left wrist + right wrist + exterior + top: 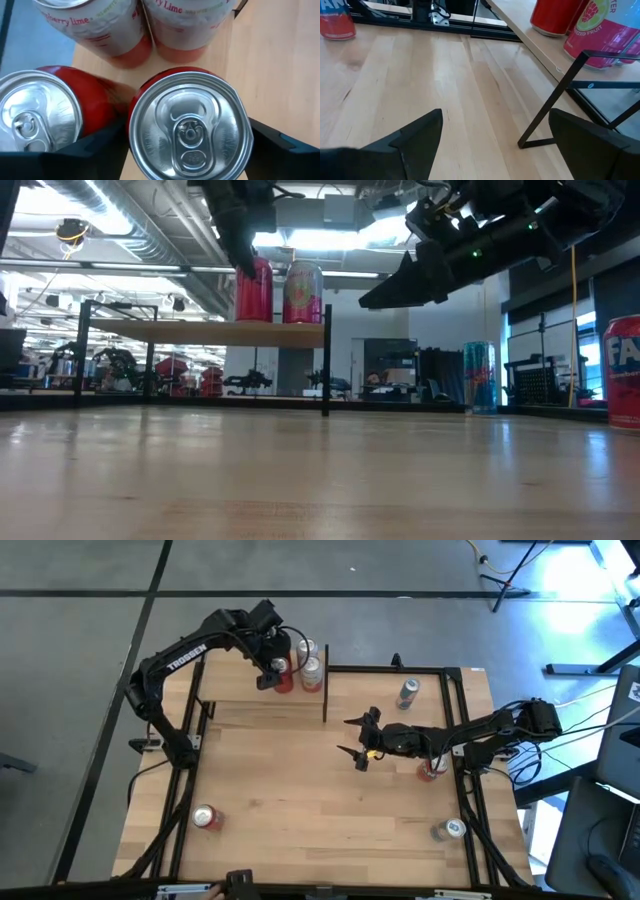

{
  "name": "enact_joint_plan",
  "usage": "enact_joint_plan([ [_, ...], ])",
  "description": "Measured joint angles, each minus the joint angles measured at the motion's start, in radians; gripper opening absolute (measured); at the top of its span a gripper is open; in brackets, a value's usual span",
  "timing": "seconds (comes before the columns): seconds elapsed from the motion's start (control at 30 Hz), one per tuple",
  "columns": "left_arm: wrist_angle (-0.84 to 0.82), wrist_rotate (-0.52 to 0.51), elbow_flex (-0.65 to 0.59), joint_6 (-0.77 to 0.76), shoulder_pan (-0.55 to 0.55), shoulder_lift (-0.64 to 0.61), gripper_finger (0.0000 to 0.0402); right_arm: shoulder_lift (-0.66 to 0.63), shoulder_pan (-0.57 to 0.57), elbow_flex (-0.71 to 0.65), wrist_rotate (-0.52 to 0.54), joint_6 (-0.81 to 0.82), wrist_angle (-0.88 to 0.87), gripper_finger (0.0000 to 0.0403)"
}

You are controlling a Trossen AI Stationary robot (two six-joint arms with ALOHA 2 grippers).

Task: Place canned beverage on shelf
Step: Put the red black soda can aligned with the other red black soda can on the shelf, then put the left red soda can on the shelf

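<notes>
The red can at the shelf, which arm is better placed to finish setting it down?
Left. The left gripper is over the shelf with the red can between its fingers. The right gripper hangs open and empty above mid-table.

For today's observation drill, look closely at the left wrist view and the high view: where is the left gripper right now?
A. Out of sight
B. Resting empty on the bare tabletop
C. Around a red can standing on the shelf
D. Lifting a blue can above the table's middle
C: the left gripper straddles a red can upright on the shelf, among other cans.
</notes>
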Motion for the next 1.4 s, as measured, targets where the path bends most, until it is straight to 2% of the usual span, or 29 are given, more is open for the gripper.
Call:
enact_joint_plan([
  [0.17, 0.006, -0.021, 0.000, 0.002, -0.003, 0.000, 0.0317, 0.000, 0.000, 0.000, 0.000, 0.000, 0.000, 0.0351],
  [0.37, -0.010, -0.024, 0.027, 0.020, -0.003, 0.000, 0.0321, 0.000, 0.000, 0.000, 0.000, 0.000, 0.002, 0.0351],
  [0.63, -0.064, -0.033, 0.150, 0.020, -0.038, -0.001, 0.0321, 0.000, 0.000, 0.000, 0.000, 0.000, 0.002, 0.0351],
  [0.8, -0.092, -0.036, 0.255, -0.045, -0.077, -0.012, 0.0321, 0.000, 0.000, 0.000, 0.000, -0.001, 0.002, 0.0351],
  [0.9, -0.084, -0.018, 0.262, -0.098, -0.110, -0.060, 0.0322, 0.000, 0.000, 0.000, -0.001, -0.001, 0.001, 0.0351],
  [1.0, -0.046, 0.030, 0.208, -0.151, -0.158, -0.131, 0.0322, 0.000, 0.000, 0.000, -0.001, -0.001, 0.001, 0.0351],
  [1.13, 0.095, 0.081, 0.046, -0.259, -0.255, -0.233, 0.0322, 0.000, 0.000, 0.000, 0.010, -0.013, 0.006, 0.0351],
  [1.2, 0.137, 0.052, -0.050, -0.298, -0.315, -0.283, 0.0322, 0.000, 0.001, 0.000, 0.024, -0.020, 0.006, 0.0351],
  [1.33, 0.215, -0.074, -0.259, -0.390, -0.429, -0.388, 0.0322, -0.001, 0.001, 0.000, 0.026, -0.011, 0.000, 0.0351],
  [1.4, 0.250, -0.095, -0.355, -0.457, -0.483, -0.436, 0.0322, -0.001, 0.001, 0.000, 0.026, -0.003, 0.001, 0.0351],
])
